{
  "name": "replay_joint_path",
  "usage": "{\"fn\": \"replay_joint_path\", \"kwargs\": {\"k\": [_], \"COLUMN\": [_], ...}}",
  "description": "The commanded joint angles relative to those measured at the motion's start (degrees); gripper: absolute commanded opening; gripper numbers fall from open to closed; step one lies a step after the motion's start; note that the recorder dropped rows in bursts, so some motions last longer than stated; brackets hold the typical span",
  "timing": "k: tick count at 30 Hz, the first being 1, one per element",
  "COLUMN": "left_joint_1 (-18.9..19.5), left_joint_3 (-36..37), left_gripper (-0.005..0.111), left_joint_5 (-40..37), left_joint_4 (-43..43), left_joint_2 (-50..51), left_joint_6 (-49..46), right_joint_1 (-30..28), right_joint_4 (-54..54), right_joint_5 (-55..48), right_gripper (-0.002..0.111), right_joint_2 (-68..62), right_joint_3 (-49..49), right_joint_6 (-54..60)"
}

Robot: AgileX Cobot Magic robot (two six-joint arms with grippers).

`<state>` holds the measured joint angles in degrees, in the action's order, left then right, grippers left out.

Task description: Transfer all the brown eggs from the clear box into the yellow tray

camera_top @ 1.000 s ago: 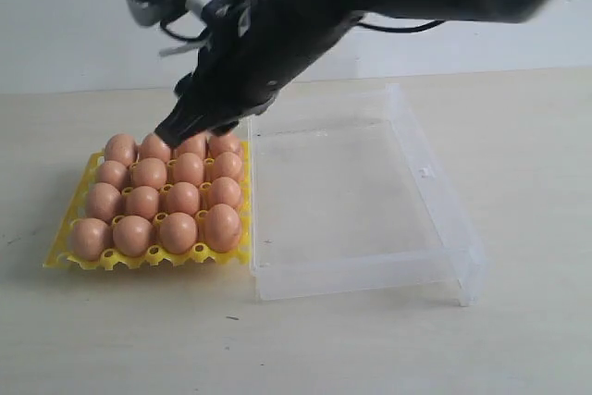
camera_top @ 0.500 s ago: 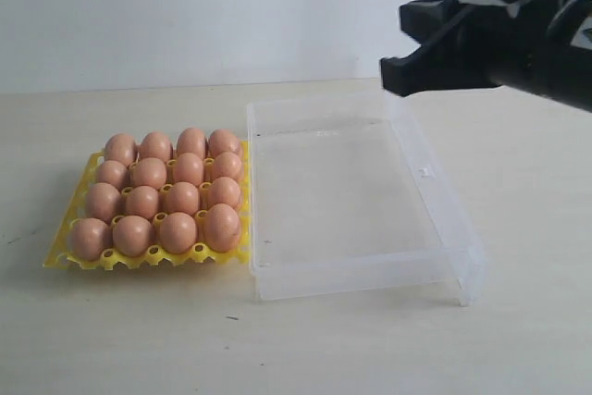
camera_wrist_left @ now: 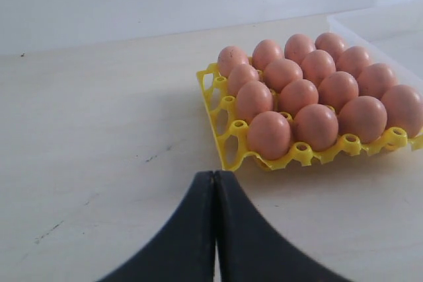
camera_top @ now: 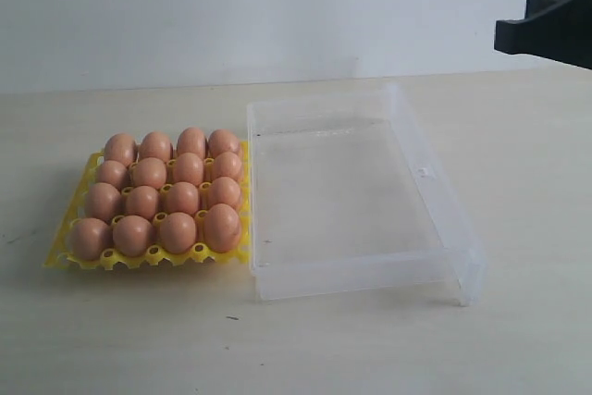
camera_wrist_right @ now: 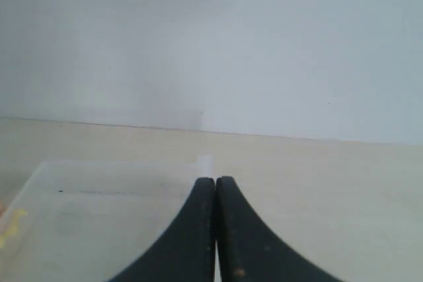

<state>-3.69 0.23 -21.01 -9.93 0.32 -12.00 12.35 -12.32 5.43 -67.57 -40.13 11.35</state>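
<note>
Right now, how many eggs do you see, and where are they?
16. All eggs sit in the tray, four rows of four, one per cell. The box holds none, and none seems hidden.

Bright, even, diffuse light is given; faint soft shadows are cast on the pale beige tabletop [camera_top: 324,349]; dull highlights are carried by the smooth orange-brown oval eggs [camera_top: 181,198].

Plain white wall [camera_top: 231,16] at the back – pale beige table [camera_top: 324,349] in front, matte, few small dark specks [camera_top: 231,318]. Light is soft, even.
</note>
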Motion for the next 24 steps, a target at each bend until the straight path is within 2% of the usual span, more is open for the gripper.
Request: {"fn": "replay_joint_path", "kwargs": {"k": [1, 4, 12, 16, 21, 24], "left_joint_1": [-0.2, -0.2, -0.2, -0.2, -0.2, -0.2], "left_joint_3": [-0.2, -0.2, -0.2, -0.2, -0.2, -0.2], "left_gripper": [0.000, 0.000, 0.000, 0.000, 0.000, 0.000], "left_joint_5": [0.4, 0.4, 0.4, 0.4, 0.4, 0.4], "left_joint_4": [0.1, 0.1, 0.1, 0.1, 0.1, 0.1], "left_joint_2": [-0.3, -0.3, -0.3, -0.3, -0.3, -0.3], "left_joint_6": [0.0, 0.0, 0.0, 0.0, 0.0, 0.0], "right_joint_1": [-5.5, -6.5, -6.5, -6.5, -6.5, -6.6], "right_joint_4": [0.4, 1.0, 4.8, 12.9, 15.3, 17.7], "right_joint_5": [6.1, 8.4, 3.3, 2.5, -15.5, -18.2], "right_gripper": [0.000, 0.000, 0.000, 0.000, 0.000, 0.000], "right_joint_2": [0.7, 1.8, 6.7, 8.5, 15.0, 20.3], "right_joint_3": [5.5, 7.8, 7.7, 7.7, 7.8, 8.5], "right_joint_6": [-8.5, -9.5, -8.4, -8.4, -8.4, -8.5]}}
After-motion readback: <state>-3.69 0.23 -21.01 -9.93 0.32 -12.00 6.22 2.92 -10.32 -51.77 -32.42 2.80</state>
